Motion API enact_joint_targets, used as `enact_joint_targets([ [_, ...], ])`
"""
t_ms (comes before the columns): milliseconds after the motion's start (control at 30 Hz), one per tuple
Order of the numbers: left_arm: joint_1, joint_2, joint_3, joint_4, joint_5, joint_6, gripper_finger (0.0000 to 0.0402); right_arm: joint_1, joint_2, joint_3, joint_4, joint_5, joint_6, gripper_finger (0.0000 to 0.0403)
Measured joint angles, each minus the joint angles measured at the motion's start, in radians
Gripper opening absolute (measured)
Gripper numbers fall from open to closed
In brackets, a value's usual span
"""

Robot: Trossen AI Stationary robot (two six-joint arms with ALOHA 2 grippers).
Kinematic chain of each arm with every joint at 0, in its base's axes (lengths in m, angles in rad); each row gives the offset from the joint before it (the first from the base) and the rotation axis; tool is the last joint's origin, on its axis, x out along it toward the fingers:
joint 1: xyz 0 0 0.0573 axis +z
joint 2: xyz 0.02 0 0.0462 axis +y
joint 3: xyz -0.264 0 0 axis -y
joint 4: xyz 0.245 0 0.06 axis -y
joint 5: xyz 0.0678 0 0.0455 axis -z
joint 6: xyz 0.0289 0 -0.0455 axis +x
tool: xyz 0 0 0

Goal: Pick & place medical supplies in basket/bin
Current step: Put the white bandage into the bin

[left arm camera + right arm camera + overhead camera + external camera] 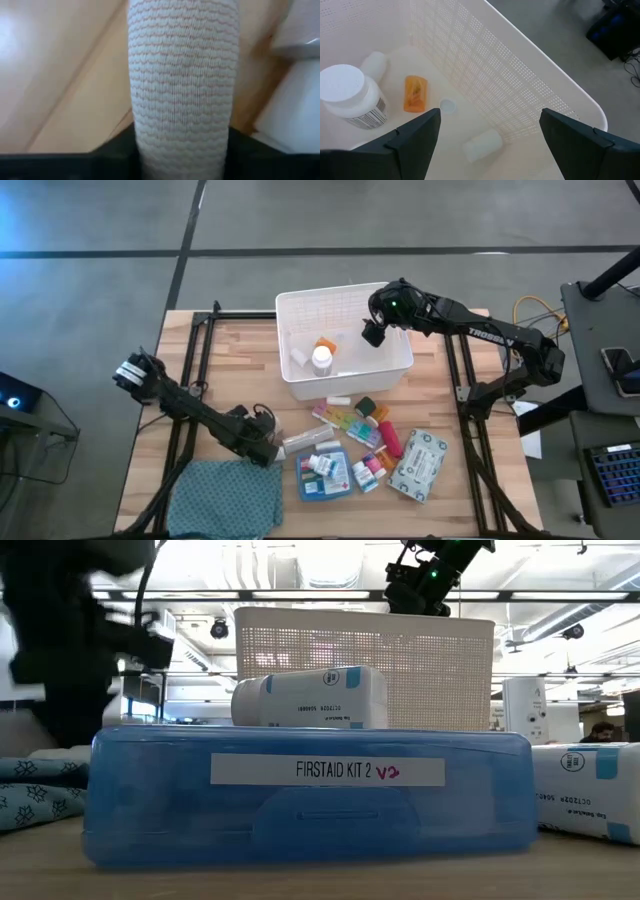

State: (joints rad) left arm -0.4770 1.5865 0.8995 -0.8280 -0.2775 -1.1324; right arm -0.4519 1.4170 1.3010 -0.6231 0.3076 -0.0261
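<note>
1. You are reading "FIRSTAID KIT 2" with a red "V2" on the white label of the blue first-aid box [305,795], lying just in front of the white bin [300,310] on the wooden surface [460,510]; "TROSSEN" shows on the right arm.
2. A white bottle [310,698] with a blue-marked label is lying on its side on top of that box, its long axis running across the low view; its small print is not readable.
3. Your left end effector [268,452] is sitting low on the surface in front of the bin and to its left. A rolled white bandage [182,85] is standing between its fingers, long axis running away from the wrist; you cannot tell whether the fingers are pressing on it yet.
4. Your right end effector [373,332] is hovering over the bin's right half, fingers spread and grasping nothing.
5. Inside the bin you are seeing three white items and one orange vial [415,93], which is lying flat; the white-capped bottle [351,95] is standing upright beside it.
6. The patterned wipes pack [419,466] is lying in front of the bin's right corner.
</note>
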Motion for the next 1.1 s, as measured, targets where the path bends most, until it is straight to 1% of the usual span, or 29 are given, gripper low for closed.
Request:
enact_joint_targets([
  [67,0.009,-0.036,0.027,-0.060,0.006,0.002,0.0090,0.000,0.000,0.000,0.000,0.000,0.000,0.0329],
  [100,0.011,-0.060,0.043,-0.096,0.006,0.003,0.0071,0.000,0.000,0.000,0.000,0.000,0.000,0.0329],
  [133,0.014,-0.089,0.063,-0.129,0.006,0.010,0.0070,0.000,0.000,0.000,0.000,0.000,-0.001,0.0329],
  [267,0.025,-0.217,0.192,-0.212,-0.007,0.057,0.0070,0.000,0.000,0.000,0.001,0.000,-0.017,0.0329],
  [333,0.042,-0.281,0.263,-0.220,-0.033,0.082,0.0070,0.000,0.000,0.000,0.004,0.000,-0.024,0.0329],
  [367,0.055,-0.311,0.302,-0.210,-0.066,0.096,0.0070,0.000,0.000,0.000,0.010,0.000,-0.026,0.0329],
  [433,0.090,-0.360,0.371,-0.184,-0.184,0.141,0.0080,0.000,0.000,0.000,0.025,0.000,-0.027,0.0329],
  [500,0.134,-0.394,0.426,-0.091,-0.310,0.255,0.0105,0.000,0.000,0.000,0.050,-0.001,-0.034,0.0329],
  [533,0.170,-0.406,0.447,-0.015,-0.347,0.357,0.0118,0.000,0.000,0.000,0.064,-0.001,-0.039,0.0329],
  [567,0.215,-0.412,0.462,0.075,-0.353,0.479,0.0128,0.000,0.000,0.000,0.081,-0.001,-0.043,0.0329],
  [600,0.267,-0.413,0.471,0.177,-0.338,0.604,0.0134,0.000,0.000,0.000,0.099,-0.001,-0.051,0.0329],
  [667,0.387,-0.401,0.478,0.370,-0.240,0.800,0.0139,0.000,0.000,0.000,0.127,-0.001,-0.061,0.0329],
  [700,0.448,-0.389,0.478,0.447,-0.163,0.865,0.0140,0.000,-0.001,0.000,0.138,-0.001,-0.061,0.0329],
  [767,0.577,-0.352,0.477,0.537,-0.030,0.934,0.0141,0.000,-0.003,0.006,0.140,-0.001,-0.059,0.0329],
  [833,0.686,-0.306,0.477,0.563,0.039,0.946,0.0142,0.001,-0.009,0.014,0.140,0.000,-0.056,0.0329],
  [933,0.785,-0.223,0.474,0.549,0.060,0.942,0.0145,0.007,-0.032,0.019,0.132,0.014,-0.048,0.0329],
  [1000,0.806,-0.175,0.472,0.540,0.063,0.923,0.0149,0.010,-0.053,0.019,0.119,0.036,-0.030,0.0329],
  [1100,0.803,-0.131,0.474,0.545,0.064,0.904,0.0161,0.011,-0.090,0.019,0.083,0.067,-0.006,0.0329],
])
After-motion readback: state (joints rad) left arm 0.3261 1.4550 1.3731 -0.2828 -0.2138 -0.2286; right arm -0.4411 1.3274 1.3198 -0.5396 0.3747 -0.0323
